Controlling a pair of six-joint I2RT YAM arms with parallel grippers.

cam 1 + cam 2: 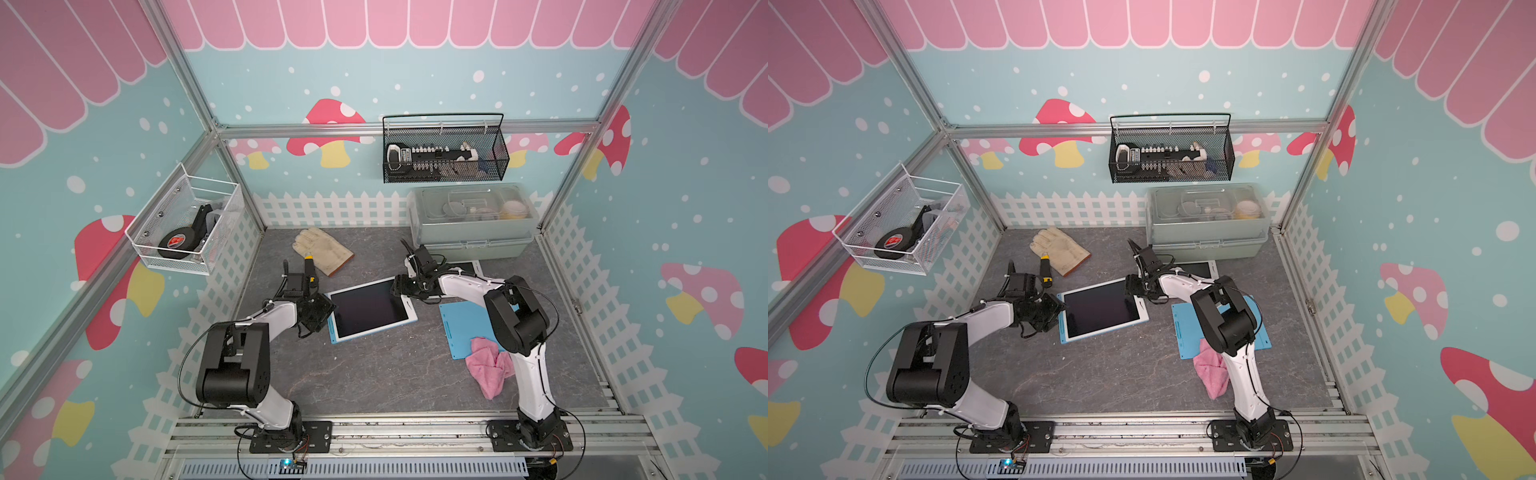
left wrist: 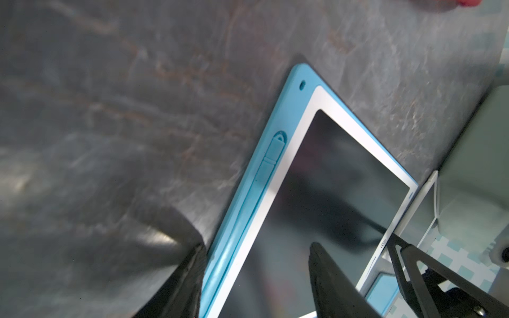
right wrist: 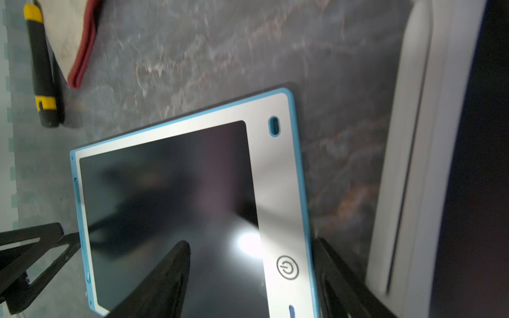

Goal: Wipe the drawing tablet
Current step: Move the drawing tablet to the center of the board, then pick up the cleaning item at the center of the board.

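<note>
at the middle of the grey table (image 1: 374, 374), the drawing tablet (image 1: 372, 309) is seen lying flat, screen up and slightly askew. the edge nearest the left arm is straddled by the left gripper (image 2: 256, 246), its jaws apart, with one finger over the dark screen and one beside the blue rim; nothing is clamped. the right gripper (image 3: 252, 242) is set likewise at the corner by the power button, jaws apart and empty. the pink cloth (image 1: 486, 365) lies unheld near the right arm's base. the tablet is judged light, thin and stiff, with a slick, easily scratched screen. it is best steadied by its blue frame, with the screen kept for the cloth.
</note>
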